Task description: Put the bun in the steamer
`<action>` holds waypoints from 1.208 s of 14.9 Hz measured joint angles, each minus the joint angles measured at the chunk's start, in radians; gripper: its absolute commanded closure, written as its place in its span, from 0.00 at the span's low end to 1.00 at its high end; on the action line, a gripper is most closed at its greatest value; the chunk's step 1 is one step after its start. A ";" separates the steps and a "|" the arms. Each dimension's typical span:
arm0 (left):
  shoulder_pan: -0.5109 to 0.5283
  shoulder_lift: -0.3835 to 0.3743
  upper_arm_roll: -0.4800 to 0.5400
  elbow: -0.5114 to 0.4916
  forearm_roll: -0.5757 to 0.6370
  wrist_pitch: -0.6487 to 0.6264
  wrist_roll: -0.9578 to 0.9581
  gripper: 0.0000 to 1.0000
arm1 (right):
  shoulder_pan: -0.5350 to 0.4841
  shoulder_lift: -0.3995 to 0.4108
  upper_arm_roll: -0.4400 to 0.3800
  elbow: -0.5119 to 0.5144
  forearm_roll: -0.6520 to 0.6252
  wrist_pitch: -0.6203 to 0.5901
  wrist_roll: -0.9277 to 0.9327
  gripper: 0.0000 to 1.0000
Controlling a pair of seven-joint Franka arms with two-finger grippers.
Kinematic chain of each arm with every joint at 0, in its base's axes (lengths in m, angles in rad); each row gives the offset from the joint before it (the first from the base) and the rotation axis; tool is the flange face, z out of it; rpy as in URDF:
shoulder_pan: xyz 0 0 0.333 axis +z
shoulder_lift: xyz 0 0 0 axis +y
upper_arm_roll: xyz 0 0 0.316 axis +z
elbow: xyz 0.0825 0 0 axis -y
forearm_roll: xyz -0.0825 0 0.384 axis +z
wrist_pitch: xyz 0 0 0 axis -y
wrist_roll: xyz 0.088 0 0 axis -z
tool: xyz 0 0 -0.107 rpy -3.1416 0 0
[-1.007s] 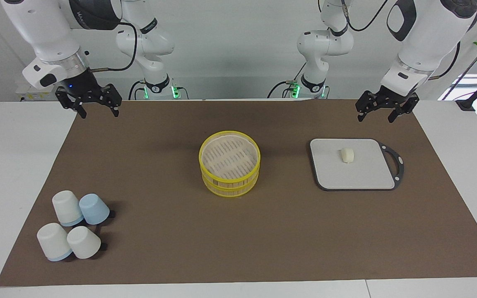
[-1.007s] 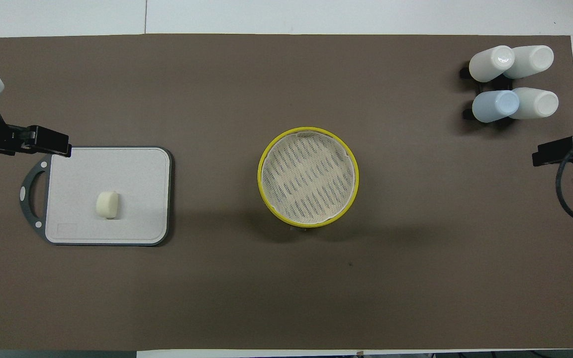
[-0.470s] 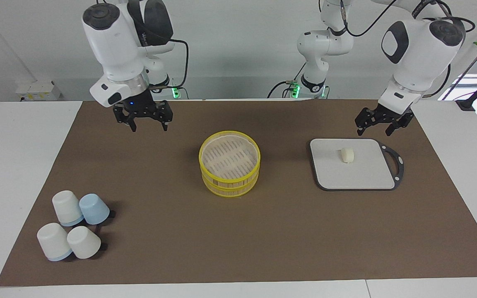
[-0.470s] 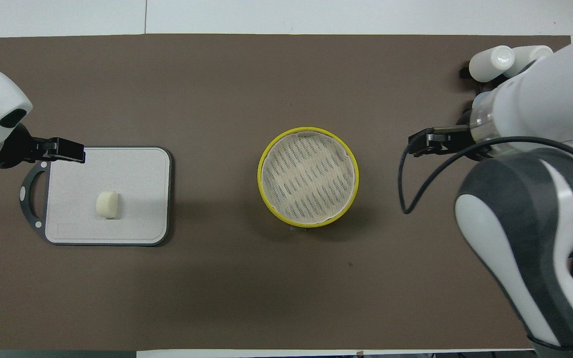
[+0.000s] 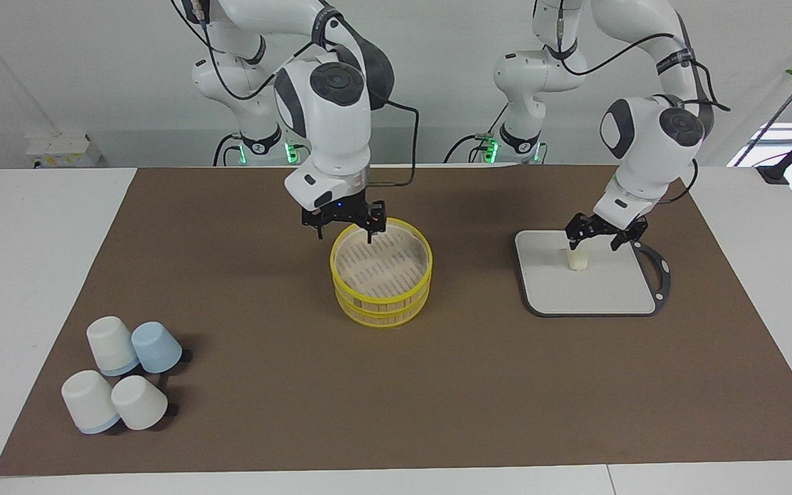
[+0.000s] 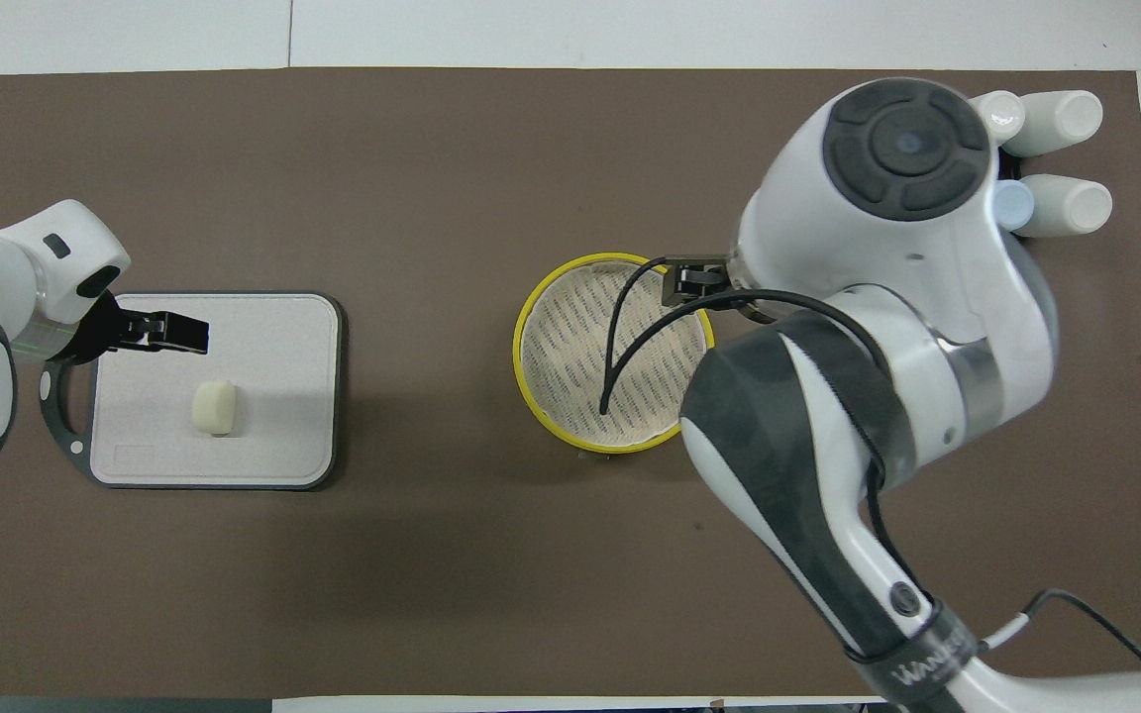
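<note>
The bun point(image 5: 577, 258) lies on the grey board point(image 5: 609, 285); it also shows in the overhead view point(image 6: 215, 407) on the board point(image 6: 278, 396). The yellow-rimmed steamer point(image 5: 382, 265) stands mid-table with nothing in it, as the overhead view point(image 6: 566, 347) also shows. My left gripper point(image 5: 597, 240) is open, over the board and well above the bun, not touching it; the overhead view point(image 6: 172, 332) shows it too. My right gripper point(image 5: 344, 232) is open and empty over the steamer's rim, also in the overhead view point(image 6: 694, 282).
Several upturned cups point(image 5: 121, 375) stand in a cluster at the right arm's end of the table, farther from the robots; the right arm partly hides them in the overhead view point(image 6: 1061, 203). A brown mat point(image 5: 396, 399) covers the table.
The right gripper has swung in from the right arm's end of the table to over the steamer's rim. The left gripper has come down over the board, still well above the bun.
</note>
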 measured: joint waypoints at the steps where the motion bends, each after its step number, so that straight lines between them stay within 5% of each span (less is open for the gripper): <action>1: 0.000 0.000 0.000 -0.020 0.000 0.016 0.002 0.00 | 0.014 0.023 0.000 0.016 0.000 0.010 0.025 0.00; 8: 0.001 0.011 0.000 -0.091 0.000 0.087 0.007 0.00 | 0.094 0.175 -0.002 0.133 -0.002 0.070 0.144 0.00; 18: 0.020 0.032 0.001 -0.139 0.000 0.145 0.009 0.00 | 0.164 0.220 -0.002 0.122 -0.031 0.166 0.144 0.00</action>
